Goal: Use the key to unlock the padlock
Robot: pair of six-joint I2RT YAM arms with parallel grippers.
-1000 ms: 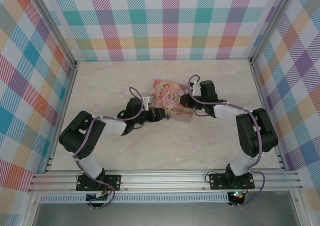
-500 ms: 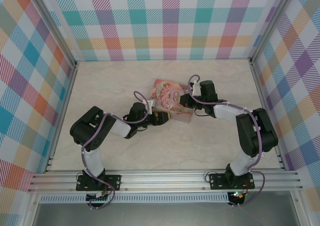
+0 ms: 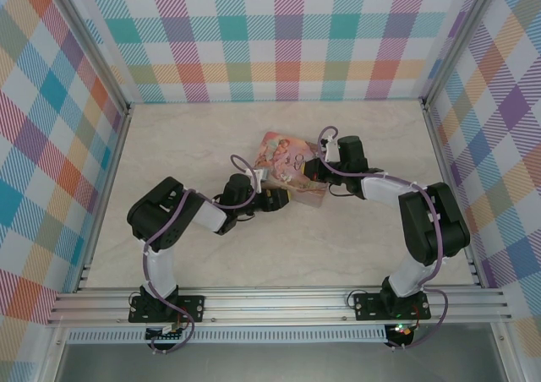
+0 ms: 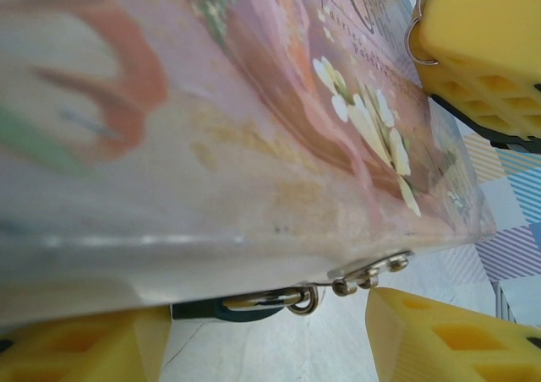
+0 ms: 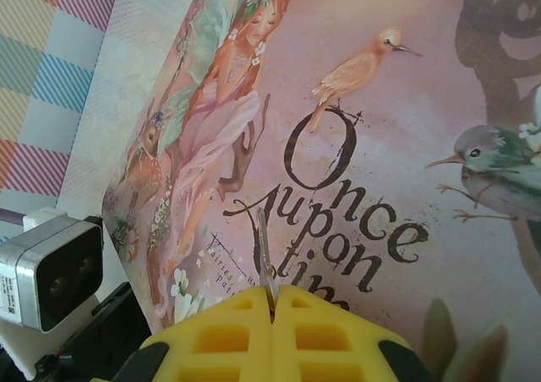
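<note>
In the left wrist view the padlock (image 4: 207,311) hangs at the front edge of the pink tin (image 4: 211,145): a teal body, with a silvery shackle (image 4: 270,298) through the hasp (image 4: 372,272). My left gripper (image 4: 266,335) is open, one yellow finger (image 4: 76,348) on each side of the padlock. My right gripper (image 5: 273,296) is shut on the key (image 5: 265,251), whose thin blade sticks out over the tin's lid (image 5: 406,128). From above, the left gripper (image 3: 281,198) sits at the tin's near edge and the right gripper (image 3: 311,172) over the tin (image 3: 283,155).
The left wrist camera housing (image 5: 51,270) shows beside the tin's left edge. Bare marble table (image 3: 186,137) lies around the tin. Checked walls and metal frame posts (image 3: 429,120) enclose the workspace.
My left arm has swung its elbow rightward and pushed the gripper closer to the tin's near edge, covering the padlock in the top view. The right arm has not moved.
</note>
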